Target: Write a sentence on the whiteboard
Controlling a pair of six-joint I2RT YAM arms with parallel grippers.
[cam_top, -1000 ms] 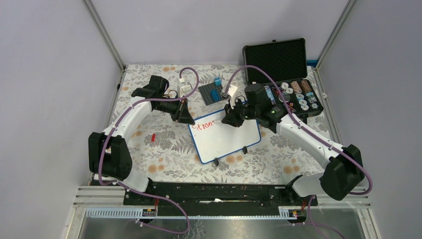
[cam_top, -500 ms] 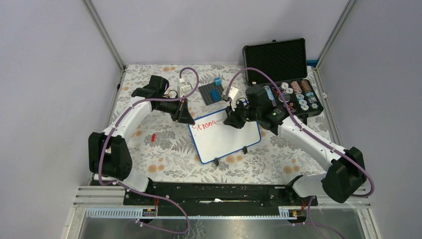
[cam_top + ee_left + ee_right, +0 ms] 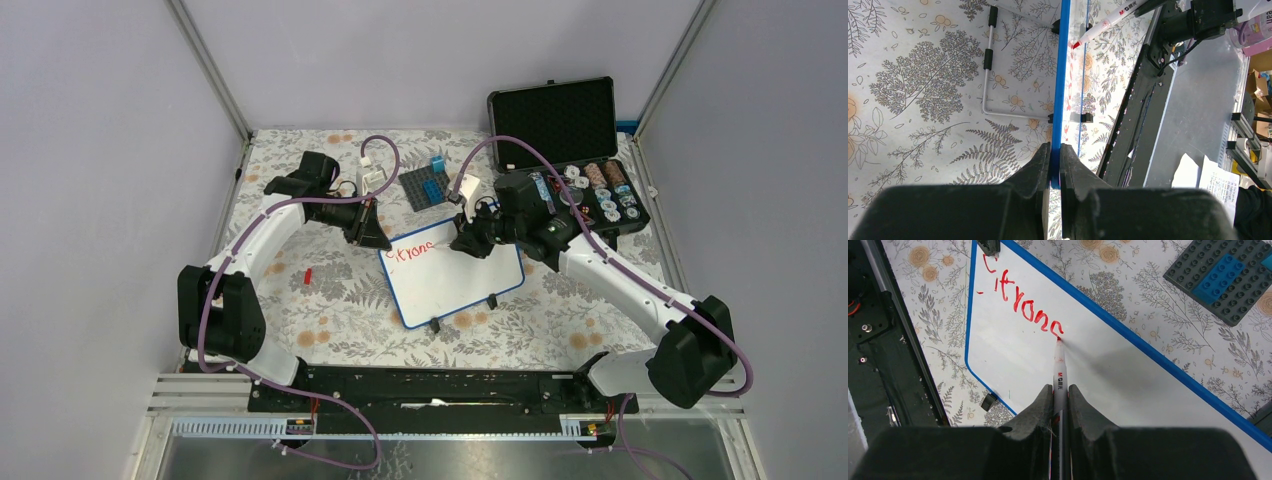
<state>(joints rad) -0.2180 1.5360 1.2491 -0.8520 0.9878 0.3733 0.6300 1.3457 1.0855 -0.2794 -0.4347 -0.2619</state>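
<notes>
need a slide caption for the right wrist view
Right end effector holds a red marker with its tip on the whiteboard, at the end of the red lettering.

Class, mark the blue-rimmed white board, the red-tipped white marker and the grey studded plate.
blue-rimmed whiteboard (image 3: 1128, 390): right wrist view, bare white face.
red-tipped white marker (image 3: 1060, 367): right wrist view, barrel.
grey studded plate (image 3: 1243, 307): right wrist view, grey studs.

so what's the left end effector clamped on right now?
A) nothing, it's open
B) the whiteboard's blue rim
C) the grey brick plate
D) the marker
B: in the left wrist view the left end effector is shut on the blue rim of the whiteboard. The marker sits in the right end effector.
</notes>
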